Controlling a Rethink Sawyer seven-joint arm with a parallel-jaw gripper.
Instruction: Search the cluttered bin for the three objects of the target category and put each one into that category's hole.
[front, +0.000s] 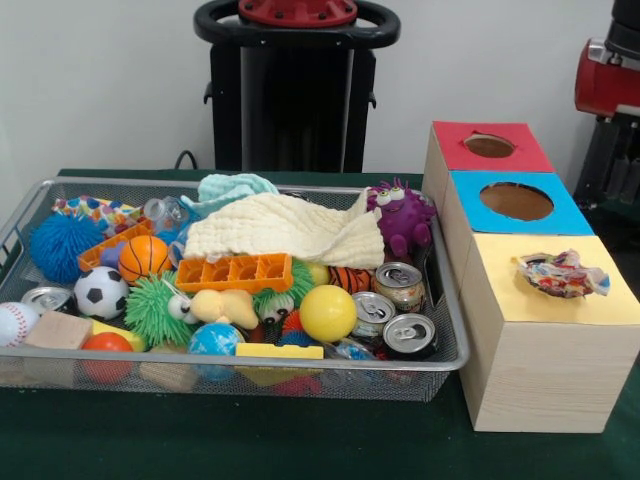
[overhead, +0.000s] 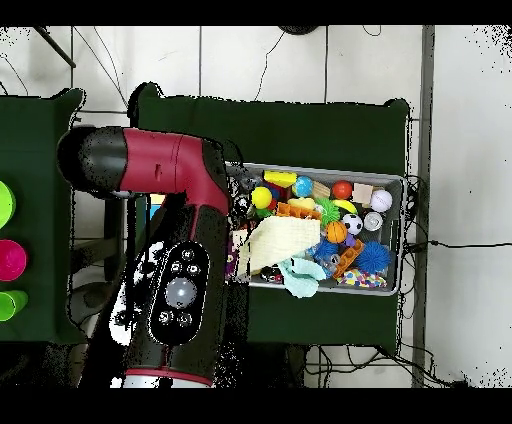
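Observation:
A wire mesh bin holds a jumble of toys. Three drink cans cluster at its front right corner, and another can lies at the left. Among the balls are a yellow ball, a basketball and a soccer ball. Right of the bin stands a wooden box with a red-topped hole, a blue-topped hole and a yellow top. A crumpled colourful wrapper sits in the yellow top's hole. The front view shows part of the gripper at the right edge; the arm covers the box from overhead.
A cream cloth and a purple plush monster lie at the back of the bin, with an orange tray in the middle. A red part of the arm shows at the right edge. Coloured cups stand far left overhead.

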